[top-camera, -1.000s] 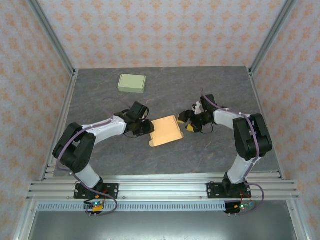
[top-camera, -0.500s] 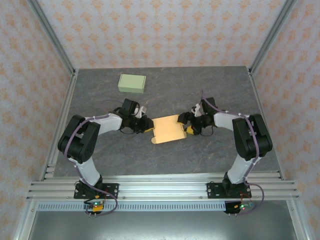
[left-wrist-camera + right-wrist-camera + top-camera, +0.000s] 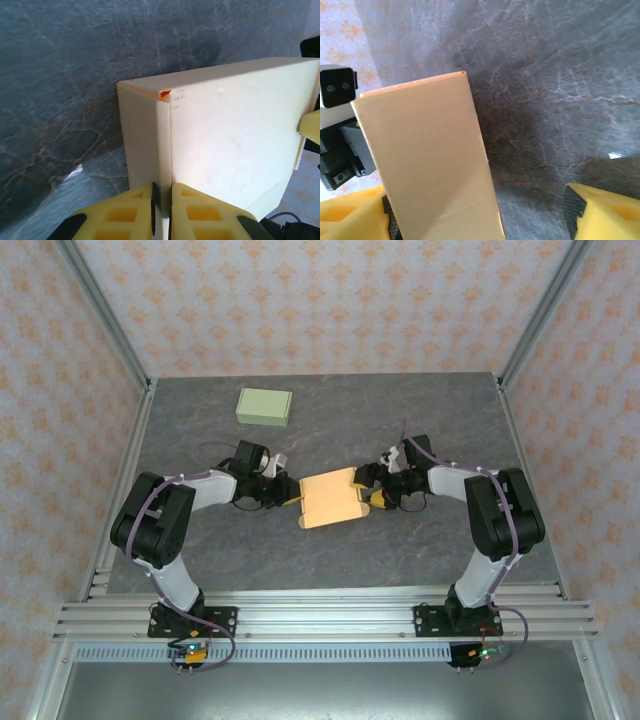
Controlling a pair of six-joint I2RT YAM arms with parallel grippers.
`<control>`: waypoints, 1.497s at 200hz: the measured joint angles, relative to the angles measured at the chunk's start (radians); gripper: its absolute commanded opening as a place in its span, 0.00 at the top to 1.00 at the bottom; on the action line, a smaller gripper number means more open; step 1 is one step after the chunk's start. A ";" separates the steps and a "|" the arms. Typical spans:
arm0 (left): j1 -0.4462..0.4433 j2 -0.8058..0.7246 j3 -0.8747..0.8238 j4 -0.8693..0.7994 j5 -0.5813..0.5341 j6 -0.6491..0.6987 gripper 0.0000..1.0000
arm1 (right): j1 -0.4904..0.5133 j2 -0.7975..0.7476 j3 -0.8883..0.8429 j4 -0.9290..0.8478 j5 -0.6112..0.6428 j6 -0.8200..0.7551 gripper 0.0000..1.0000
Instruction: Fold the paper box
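The paper box (image 3: 333, 498), pale orange-cream and partly folded, lies on the dark table between both arms. My left gripper (image 3: 289, 494) is at its left edge. In the left wrist view the left gripper (image 3: 161, 189) is shut on a thin upright wall of the paper box (image 3: 235, 130), with both yellow fingers (image 3: 125, 212) pressed against it. My right gripper (image 3: 373, 491) is at the box's right edge. In the right wrist view it (image 3: 477, 212) stands open, with a panel of the box (image 3: 430, 160) next to its left finger and a wide gap to the other finger (image 3: 600, 210).
A closed pale green box (image 3: 265, 406) sits at the back left of the table. Metal frame posts (image 3: 105, 320) rise at the table's back corners, and a rail (image 3: 320, 618) runs along the near edge.
The left jaws have closed onto the box's left wall while that arm drew back to the left. The box turned squarer and shifted slightly away. The right jaws opened wider.
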 measured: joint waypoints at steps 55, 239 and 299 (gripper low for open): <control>0.005 0.001 0.000 0.000 -0.005 -0.001 0.84 | 0.057 0.001 -0.001 0.110 -0.031 0.087 0.19; -0.144 -0.700 -0.381 0.335 -0.532 0.379 0.19 | 0.079 -0.090 0.009 0.233 0.000 0.630 0.57; -0.290 -0.768 -0.570 0.530 -0.576 0.849 0.19 | 0.036 -0.075 0.103 -0.032 -0.060 0.653 0.58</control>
